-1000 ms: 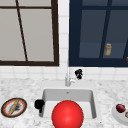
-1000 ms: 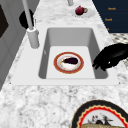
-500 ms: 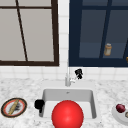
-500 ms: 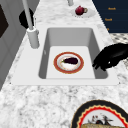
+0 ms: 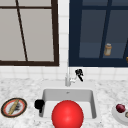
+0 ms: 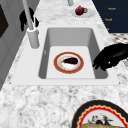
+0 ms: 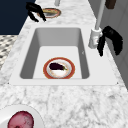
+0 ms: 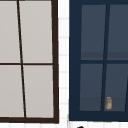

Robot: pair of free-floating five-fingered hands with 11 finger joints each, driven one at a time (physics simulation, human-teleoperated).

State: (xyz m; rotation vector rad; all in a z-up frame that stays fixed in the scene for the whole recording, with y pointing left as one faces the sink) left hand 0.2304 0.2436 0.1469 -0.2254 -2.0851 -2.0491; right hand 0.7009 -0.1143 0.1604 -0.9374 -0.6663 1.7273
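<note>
In the front view, the left hand [image 5: 39,104] is hovering at the sink's [image 5: 93,105] left rim, unmoved, its fingers impossible to read; a red ball [image 5: 67,115] is hiding the basin. In the left side view its fingers [image 6: 100,63] are drooping loosely beside the plate [image 6: 68,62] holding an eggplant [image 6: 70,60]. In the right side view, the right hand [image 7: 111,40] is hanging relaxed beside the faucet [image 7: 96,32].

The hands [image 6: 110,58] [image 7: 111,40] are black. The sink [image 6: 50,35] is pale grey, and the counter [image 6: 37,102] is white marble veined with grey. In the sink the plate [image 6: 58,67] is white with a red-orange rim and carries a dark purple aubergine [image 6: 70,60]. A red ball [image 5: 67,115] shows in front. The cabinet [image 8: 75,62] is navy, and the window frame [image 8: 55,62] is dark brown.
</note>
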